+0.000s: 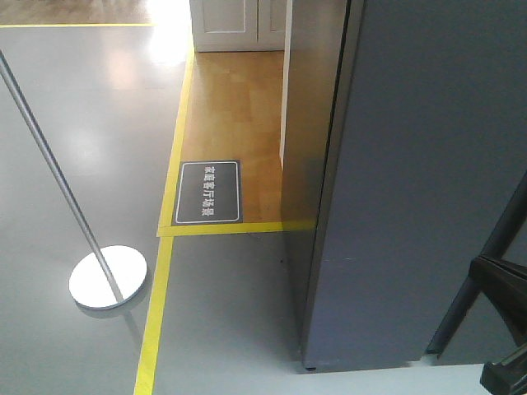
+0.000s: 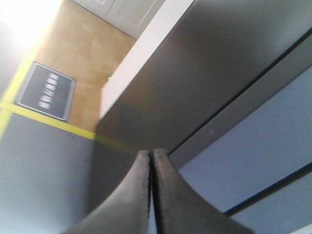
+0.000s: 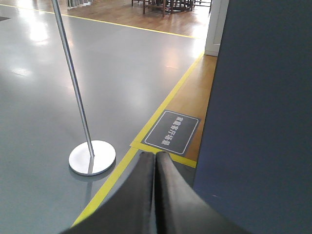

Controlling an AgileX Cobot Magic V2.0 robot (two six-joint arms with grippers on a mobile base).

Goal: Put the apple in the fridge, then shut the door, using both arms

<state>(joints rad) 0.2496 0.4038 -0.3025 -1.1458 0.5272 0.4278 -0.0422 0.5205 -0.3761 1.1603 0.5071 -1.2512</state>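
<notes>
The fridge (image 1: 317,132) stands at the right, with its dark side panel towards me. Its door (image 1: 428,164) shows its flat grey outer face and lies against the body, with only a thin dark seam between them. No white inside shows. The apple is out of view. In the left wrist view my left gripper (image 2: 150,153) is shut with nothing in it, its tips close to the fridge's (image 2: 195,73) dark side. My right gripper (image 3: 155,155) is also shut and empty, just left of the grey door face (image 3: 263,122). Black arm links (image 1: 502,321) show at the lower right.
A metal pole on a round base (image 1: 107,276) stands on the grey floor at the left. Yellow tape (image 1: 158,304) borders a wood-floor patch holding a dark floor sign (image 1: 209,192). A white cabinet (image 1: 239,25) stands behind, and wooden furniture (image 3: 165,6) far off.
</notes>
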